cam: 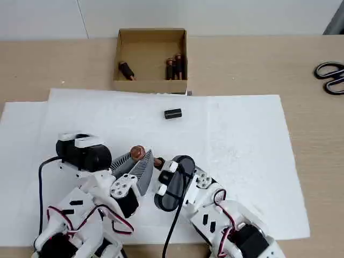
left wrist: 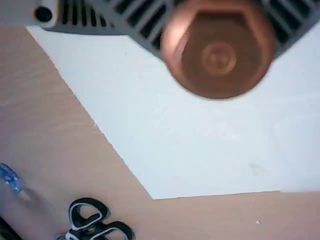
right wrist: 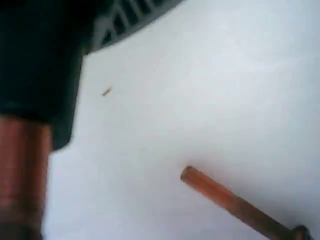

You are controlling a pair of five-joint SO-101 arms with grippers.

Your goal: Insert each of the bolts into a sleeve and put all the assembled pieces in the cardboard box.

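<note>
High view: left gripper clamped on copper bolt above paper; right gripper just beside, grip state unclear. Black sleeve lies well apart on paper. Risks: grippers collide, bolt slips, loose sleeve rolls when pushed.

Two arms stood angled toward each other, gripper tips nearly touching.
The left arm leaned in from the left side, and the ribbed grey fingers of the left gripper were clamped on the head of a bolt. The right arm leaned in from the right side, its wrist low over the table. The right gripper sat just beside the left one, pointing toward it.
</note>
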